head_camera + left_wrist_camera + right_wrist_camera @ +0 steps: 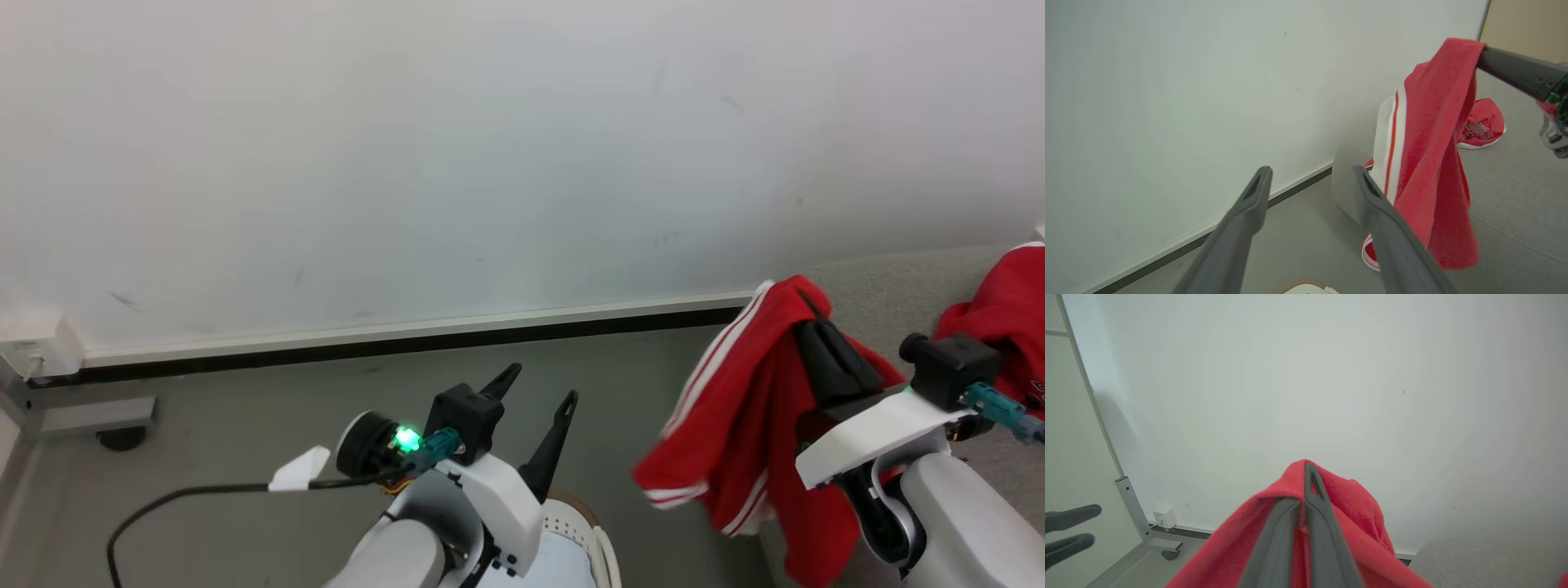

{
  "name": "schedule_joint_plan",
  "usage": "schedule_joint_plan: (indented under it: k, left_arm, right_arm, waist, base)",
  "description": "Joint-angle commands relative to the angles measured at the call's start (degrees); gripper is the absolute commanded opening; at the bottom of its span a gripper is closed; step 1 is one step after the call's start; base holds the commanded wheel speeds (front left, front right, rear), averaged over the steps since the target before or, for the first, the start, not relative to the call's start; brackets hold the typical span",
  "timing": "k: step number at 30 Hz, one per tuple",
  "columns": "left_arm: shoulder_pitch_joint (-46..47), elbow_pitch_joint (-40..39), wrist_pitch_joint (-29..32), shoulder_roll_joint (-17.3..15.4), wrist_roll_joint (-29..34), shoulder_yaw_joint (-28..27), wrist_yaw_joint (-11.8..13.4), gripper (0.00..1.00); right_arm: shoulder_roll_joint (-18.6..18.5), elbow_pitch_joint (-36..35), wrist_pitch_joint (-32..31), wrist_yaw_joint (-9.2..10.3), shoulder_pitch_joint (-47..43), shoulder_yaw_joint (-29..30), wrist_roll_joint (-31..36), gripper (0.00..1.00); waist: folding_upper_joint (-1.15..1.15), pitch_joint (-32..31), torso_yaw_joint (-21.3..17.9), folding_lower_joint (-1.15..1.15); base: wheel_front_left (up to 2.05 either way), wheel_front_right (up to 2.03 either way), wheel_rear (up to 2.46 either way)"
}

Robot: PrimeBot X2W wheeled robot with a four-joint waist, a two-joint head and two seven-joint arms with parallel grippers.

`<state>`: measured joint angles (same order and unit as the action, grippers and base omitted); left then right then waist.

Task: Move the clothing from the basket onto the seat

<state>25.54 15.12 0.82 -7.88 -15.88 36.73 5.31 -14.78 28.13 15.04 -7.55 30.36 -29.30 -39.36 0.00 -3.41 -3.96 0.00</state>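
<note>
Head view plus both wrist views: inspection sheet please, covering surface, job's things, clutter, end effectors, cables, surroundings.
Surface: grey floor; light grey fabric sofa at right.
Job's things: bright red white-striped garment hangs from the right end effector near the sofa's corner; second red lettered garment lies on the sofa; white perforated brown-rimmed basket beneath the left arm.
Clutter: nothing seen.
End effectors: left end effector open, empty; right shut on the hanging garment.
Cables: black cable with white tag beside the left arm.
Surroundings: white wall, wheeled grey frame foot.
</note>
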Motion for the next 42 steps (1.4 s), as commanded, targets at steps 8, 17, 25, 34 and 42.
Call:
schedule_joint_plan:
  k: [8, 17, 25, 34, 42]
  left_arm:
    - [-1.9, 6.6, -3.9, 0.6, -1.5, 0.3, -0.5, 1.00]
    - [-0.9, 9.7, -6.7, 2.2, -2.5, 1.1, -1.0, 1.00]
    - [0.3, 9.3, -7.6, 3.1, -3.1, 2.1, -1.1, 1.00]
    - [2.1, 8.0, -7.3, 4.1, -3.1, 4.3, -1.2, 1.00]
    - [6.3, 5.9, -6.1, 4.5, -1.9, 7.4, -1.8, 1.00]
  right_arm:
    - [-2.4, -2.2, 0.2, 0.13, -0.8, 4.1, 0.2, 0.00]
    - [-4.6, -3.8, 0.2, 0.13, -1.0, 5.0, -0.5, 0.00]
    - [-6.8, -5.1, 0.2, 0.13, -0.7, 5.7, -0.7, 0.00]
    - [-8.1, -6.8, 0.2, 0.13, -0.5, 7.1, -1.3, 0.00]
    - [-9.8, -7.3, 0.2, 0.13, 1.3, 12.2, -0.8, 0.00]
  waist:
    - [0.00, 0.5, -1.7, 0.00]
    - [0.00, 0.9, -5.0, 0.00]
    - [0.00, 3.3, -11.2, 0.00]
    - [0.00, 6.8, -17.7, 0.00]
    - [0.00, 14.0, -15.7, 0.00]
  base:
    - [0.00, 0.00, 0.00]
    - [0.00, 0.00, 0.00]
    - [0.00, 0.00, 0.00]
    - [0.00, 0.00, 0.00]
    - [0.00, 0.00, 0.00]
